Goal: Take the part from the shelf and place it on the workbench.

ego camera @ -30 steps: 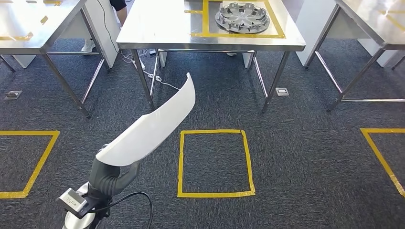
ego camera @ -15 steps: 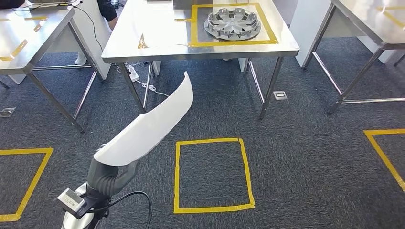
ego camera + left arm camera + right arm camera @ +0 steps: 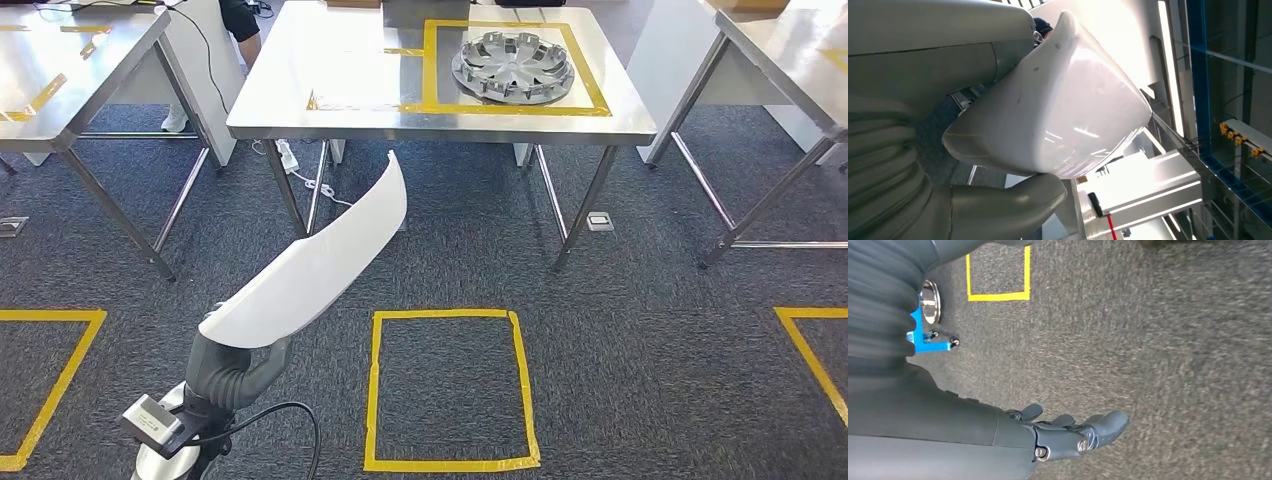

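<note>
The left hand (image 3: 232, 368) is holding the part (image 3: 318, 262), a long curved white panel, by its lower end, and the panel is sticking up and forward over the dark carpet. So the pick from the shelf looks done and the carrying is under way. The workbench (image 3: 340, 80) is standing ahead, with a grey wheel cover (image 3: 513, 64) lying inside a yellow tape frame (image 3: 430, 60) on it. The right hand (image 3: 1068, 432) is hanging beside the body, empty, its fingers loosely apart. Reaching the bench and setting the panel down are what is left.

No text, label, brand or number can be read anywhere.
</note>
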`<action>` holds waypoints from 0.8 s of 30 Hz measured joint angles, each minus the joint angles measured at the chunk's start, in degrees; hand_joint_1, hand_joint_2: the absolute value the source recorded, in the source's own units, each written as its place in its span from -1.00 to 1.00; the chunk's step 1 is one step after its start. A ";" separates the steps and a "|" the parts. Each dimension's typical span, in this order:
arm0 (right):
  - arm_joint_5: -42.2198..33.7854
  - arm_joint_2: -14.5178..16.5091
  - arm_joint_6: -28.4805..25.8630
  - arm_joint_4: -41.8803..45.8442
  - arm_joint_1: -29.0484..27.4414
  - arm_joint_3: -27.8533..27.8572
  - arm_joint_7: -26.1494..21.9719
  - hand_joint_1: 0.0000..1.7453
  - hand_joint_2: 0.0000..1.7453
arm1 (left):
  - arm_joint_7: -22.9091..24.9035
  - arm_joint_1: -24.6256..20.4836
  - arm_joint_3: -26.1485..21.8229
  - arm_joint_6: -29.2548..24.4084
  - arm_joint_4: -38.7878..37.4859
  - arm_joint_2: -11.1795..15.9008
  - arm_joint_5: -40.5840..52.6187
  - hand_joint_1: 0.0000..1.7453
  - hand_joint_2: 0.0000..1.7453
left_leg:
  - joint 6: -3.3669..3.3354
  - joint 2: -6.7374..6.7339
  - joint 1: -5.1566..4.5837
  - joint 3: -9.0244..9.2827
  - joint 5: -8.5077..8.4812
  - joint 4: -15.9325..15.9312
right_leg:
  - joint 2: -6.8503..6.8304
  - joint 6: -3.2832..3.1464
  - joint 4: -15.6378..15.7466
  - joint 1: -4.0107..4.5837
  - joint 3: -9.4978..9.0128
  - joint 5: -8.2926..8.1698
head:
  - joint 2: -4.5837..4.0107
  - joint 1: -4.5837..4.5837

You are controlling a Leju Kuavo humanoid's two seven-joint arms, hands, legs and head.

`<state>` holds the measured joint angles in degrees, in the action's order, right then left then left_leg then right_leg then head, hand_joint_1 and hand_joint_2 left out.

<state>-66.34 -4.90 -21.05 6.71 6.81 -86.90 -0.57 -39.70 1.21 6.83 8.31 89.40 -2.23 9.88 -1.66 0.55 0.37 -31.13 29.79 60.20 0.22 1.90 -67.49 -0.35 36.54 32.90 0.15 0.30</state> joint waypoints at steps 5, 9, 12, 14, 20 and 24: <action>-0.01 0.01 0.14 -0.02 -0.07 0.00 0.12 -1.00 1.00 | 0.01 0.04 0.00 -0.21 0.09 -0.02 -0.01 1.00 1.00 | 1.64 0.06 -0.16 1.74 1.01 0.12 | -0.25 -1.67 7.28 0.46 -2.13 -4.33 | 0.00 -0.25; 0.00 -0.01 0.59 -0.02 -0.01 0.00 0.07 -1.00 1.00 | -0.03 0.05 -0.02 -0.58 0.44 0.07 -0.07 1.00 1.00 | 2.49 -0.11 -0.15 -1.30 1.44 7.08 | -0.22 -3.07 8.08 0.08 -4.64 -4.28 | 0.00 0.20; 0.00 -0.02 0.73 -0.02 -0.08 -0.02 0.07 -1.00 1.00 | -0.04 0.62 -0.02 -0.71 0.52 0.09 -0.17 1.00 1.00 | 2.87 -0.14 -0.13 -7.57 5.26 14.01 | -0.13 -3.37 8.09 0.12 -5.74 -2.96 | 0.00 0.58; 0.00 -0.02 0.74 -0.02 -0.30 -0.02 0.05 -1.00 1.00 | -0.02 0.94 -0.02 -0.74 0.52 0.11 -0.18 1.00 1.00 | 2.89 -0.14 -0.15 -9.15 4.93 12.55 | -0.07 -3.24 8.09 0.13 -6.91 -1.91 | 0.00 0.75; 0.00 0.00 0.85 -0.01 -0.23 -0.02 -0.08 -1.00 1.00 | -0.04 1.55 -0.03 -0.99 0.68 0.35 -0.35 1.00 1.00 | 1.11 -0.16 -0.81 -6.28 -4.35 0.62 | 0.01 -1.54 7.90 0.27 -10.31 0.98 | 0.00 1.19; 0.05 0.03 0.84 0.00 0.28 -0.02 -0.09 -1.00 1.00 | -0.08 1.40 -0.11 -1.17 1.09 0.33 -0.37 1.00 1.00 | -0.23 0.02 -0.32 -3.18 -2.98 -0.55 | -0.02 -0.28 -0.14 0.11 -6.10 -0.58 | 0.00 0.95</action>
<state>-66.28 -4.86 -20.21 6.71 7.09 -86.93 -0.66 -39.77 2.61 6.72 7.14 90.49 -1.91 9.51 -1.89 0.56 0.05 -34.31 26.81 59.65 0.20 1.62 -67.63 -0.24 30.43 32.32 0.15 1.25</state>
